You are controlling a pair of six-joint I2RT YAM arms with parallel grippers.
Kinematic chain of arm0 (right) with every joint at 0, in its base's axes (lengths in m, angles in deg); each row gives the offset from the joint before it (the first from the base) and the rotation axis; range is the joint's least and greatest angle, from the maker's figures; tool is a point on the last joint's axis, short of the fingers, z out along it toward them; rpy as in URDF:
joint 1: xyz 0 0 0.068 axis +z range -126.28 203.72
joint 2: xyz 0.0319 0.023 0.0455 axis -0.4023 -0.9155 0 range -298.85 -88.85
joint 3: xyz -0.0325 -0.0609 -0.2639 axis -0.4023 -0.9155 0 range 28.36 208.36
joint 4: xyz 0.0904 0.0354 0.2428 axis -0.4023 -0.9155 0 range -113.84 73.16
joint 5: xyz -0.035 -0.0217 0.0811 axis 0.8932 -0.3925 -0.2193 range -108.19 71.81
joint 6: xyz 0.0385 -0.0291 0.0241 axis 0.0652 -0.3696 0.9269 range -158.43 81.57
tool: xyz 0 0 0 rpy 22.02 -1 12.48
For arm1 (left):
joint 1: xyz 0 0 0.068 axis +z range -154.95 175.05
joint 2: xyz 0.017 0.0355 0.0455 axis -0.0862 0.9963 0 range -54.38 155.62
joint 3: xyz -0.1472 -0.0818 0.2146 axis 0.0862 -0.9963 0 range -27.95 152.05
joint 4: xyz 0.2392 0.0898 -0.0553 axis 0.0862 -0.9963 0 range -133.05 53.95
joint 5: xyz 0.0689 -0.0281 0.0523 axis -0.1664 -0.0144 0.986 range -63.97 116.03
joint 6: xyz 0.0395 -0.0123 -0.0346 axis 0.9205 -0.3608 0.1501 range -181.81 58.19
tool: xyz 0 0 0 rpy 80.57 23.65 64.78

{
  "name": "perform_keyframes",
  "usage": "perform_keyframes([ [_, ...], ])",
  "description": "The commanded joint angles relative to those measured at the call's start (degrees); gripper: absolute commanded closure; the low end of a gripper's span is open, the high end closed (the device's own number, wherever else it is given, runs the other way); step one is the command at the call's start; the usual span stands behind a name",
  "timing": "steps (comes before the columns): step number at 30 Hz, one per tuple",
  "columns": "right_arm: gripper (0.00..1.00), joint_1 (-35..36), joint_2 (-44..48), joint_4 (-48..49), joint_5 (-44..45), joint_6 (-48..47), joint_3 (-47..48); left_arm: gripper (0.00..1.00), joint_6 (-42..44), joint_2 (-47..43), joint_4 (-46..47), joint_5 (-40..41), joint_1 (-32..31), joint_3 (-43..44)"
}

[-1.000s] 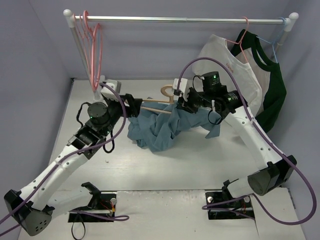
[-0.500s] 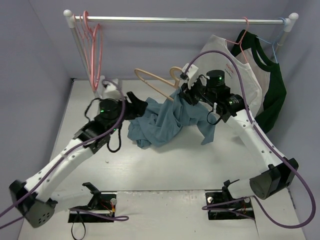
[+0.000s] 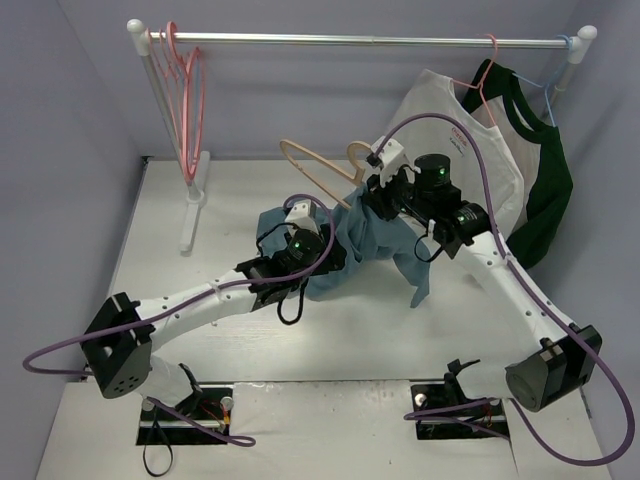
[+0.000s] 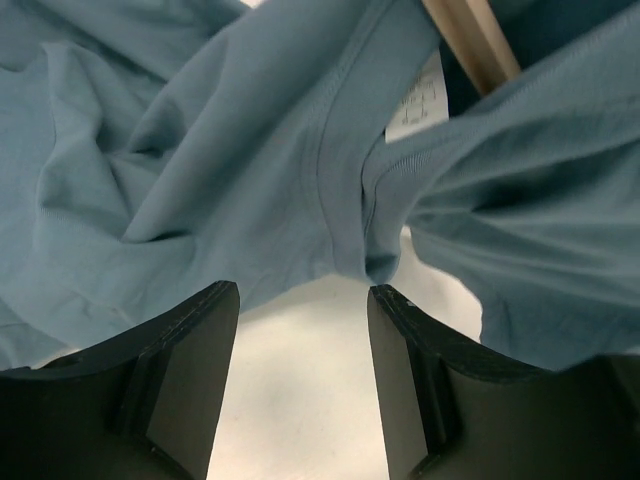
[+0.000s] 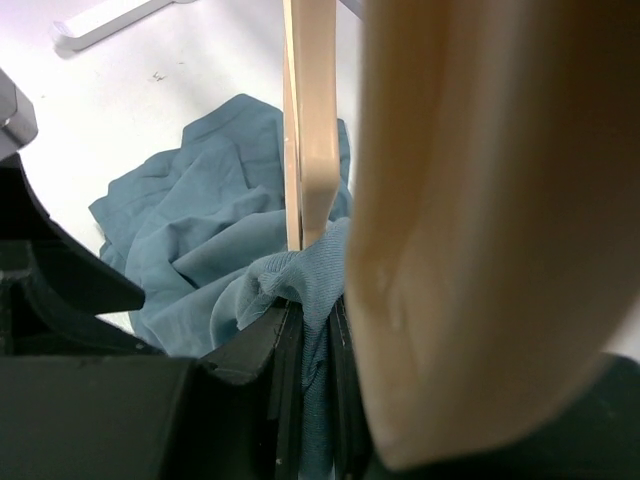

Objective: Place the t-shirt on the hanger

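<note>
The teal-blue t-shirt point(image 3: 372, 235) hangs bunched from my right gripper point(image 3: 372, 197) down onto the table. The tan hanger point(image 3: 312, 166) sticks up and to the left out of that same grip, lifted off the table. In the right wrist view the gripper point(image 5: 318, 320) is shut on a fold of the t-shirt point(image 5: 200, 240), with the hanger's bar point(image 5: 305, 120) running into the jaws. My left gripper point(image 3: 330, 256) is low at the shirt's near edge. Its jaws point(image 4: 300, 295) stand open over bare table, just short of the t-shirt's collar point(image 4: 250, 150). The hanger point(image 4: 470, 40) shows at top right.
A clothes rail point(image 3: 350, 40) spans the back, its left foot point(image 3: 193, 205) on the table. Pink hangers point(image 3: 185, 90) hang at its left end. At its right end hang a white t-shirt point(image 3: 450, 130), a dark green and white shirt point(image 3: 545, 175) and a light blue hanger point(image 3: 555, 95).
My left arm has swung from the shirt's left side to its near edge, its jaws narrowing a little. My right gripper still holds the hanger and shirt up off the table.
</note>
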Motion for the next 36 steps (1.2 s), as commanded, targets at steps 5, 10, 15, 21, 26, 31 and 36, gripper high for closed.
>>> perform_keyframes([
  [5, 1.0, 0.4, 4.2, 7.7, 0.3, 1.6, -0.6, 0.47, -2.3, 2.4, 6.7, 6.2, -1.6, 4.7],
  [10, 1.0, 0.5, 4.5, 7.7, -0.2, 2.1, -0.7, 0.47, -2.8, 5.5, 6.5, 5.9, -1.8, 5.9],
  [15, 1.0, 0.5, 4.6, 7.7, -0.5, 2.1, -1.0, 0.47, -3.4, 6.9, 7.5, 5.9, -1.9, 6.2],
  [21, 1.0, 0.5, 4.4, 7.7, -0.8, 2.1, -1.5, 0.47, -4.0, 7.7, 8.2, 6.0, -2.1, 6.7],
  [26, 1.0, 0.5, 4.3, 7.7, -0.4, 2.0, -1.9, 0.47, -4.3, 7.4, 8.9, 5.6, -2.4, 6.1],
  [31, 1.0, 0.4, 4.3, 7.7, -0.4, 2.1, -2.2, 0.47, -4.3, 8.1, 8.2, 5.7, -2.7, 6.6],
  [36, 1.0, 0.5, 4.4, 7.7, -0.2, 2.1, -2.1, 0.47, -4.6, 10.1, 7.8, 5.1, -2.8, 7.6],
])
